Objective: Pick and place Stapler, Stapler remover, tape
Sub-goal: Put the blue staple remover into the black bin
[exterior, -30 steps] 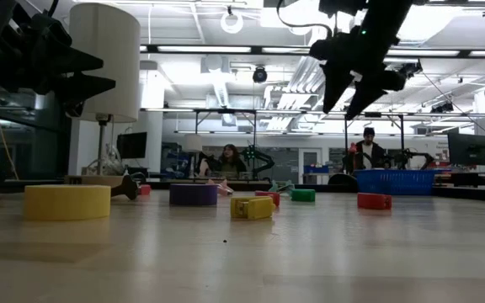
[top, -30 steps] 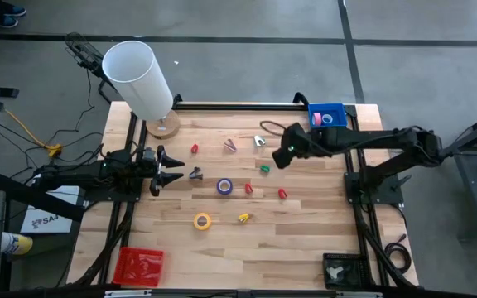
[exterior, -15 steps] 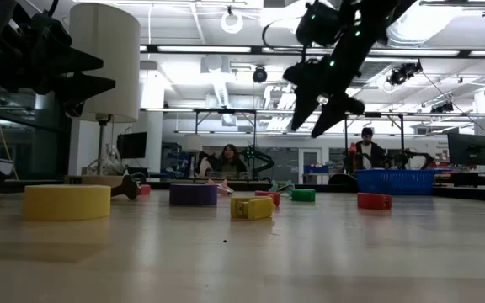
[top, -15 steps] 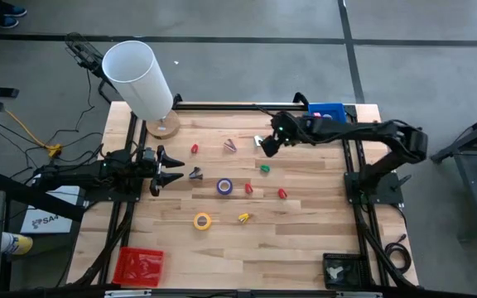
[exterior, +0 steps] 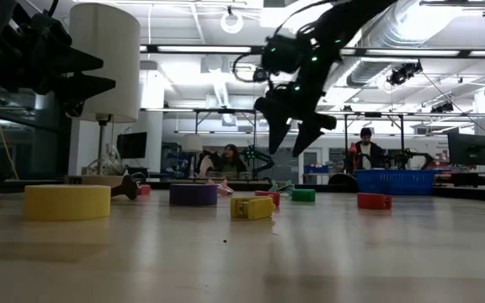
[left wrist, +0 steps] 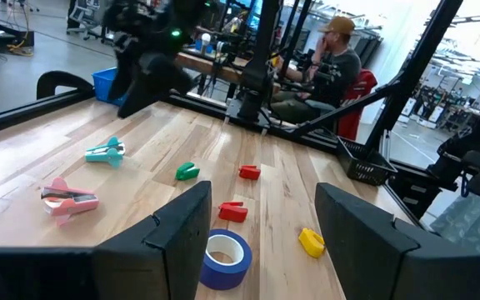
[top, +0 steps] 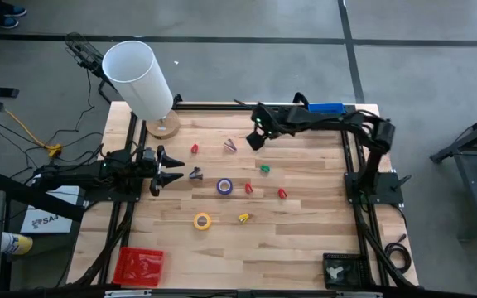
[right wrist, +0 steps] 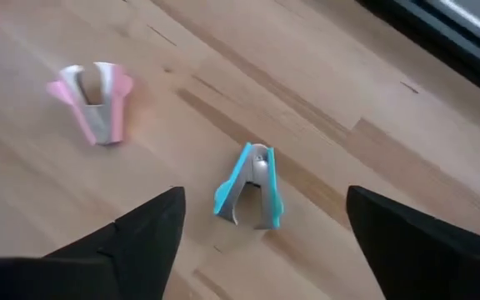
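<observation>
1. Staple removers lie at the far middle of the table (top: 305, 232): the turquoise staple remover (right wrist: 251, 187) sits directly between the right gripper's spread fingers in the right wrist view, with the pink staple remover (right wrist: 94, 98) near it.
2. Since a second ago the right gripper (top: 255, 138) has swept from the area near the blue bin (top: 327, 108) across the far edge toward the middle; it now hangs above the turquoise remover with its fingers wide apart and nothing held.
3. In the low view the right gripper (exterior: 291, 139) is lower and further left than half a second ago, but it is well above the wood.
4. The right arm now covers most of the blue bin in the high view, so its contents cannot be seen.
5. The left gripper (top: 171, 171) has not moved: it waits at the left edge, fingers open and empty, with a dark staple remover (top: 195, 173) just beyond its tips.
6. The purple tape (top: 224, 187) and yellow tape (top: 202, 220) lie where they were, mid-table and apart from each other.
7. The small yellow stapler (top: 243, 218), the red ones (top: 281, 194) and the green one (top: 264, 169) are unchanged.
8. The lamp (top: 139, 79) stays at the far left corner and the red tray (top: 138, 265) at the near left.
</observation>
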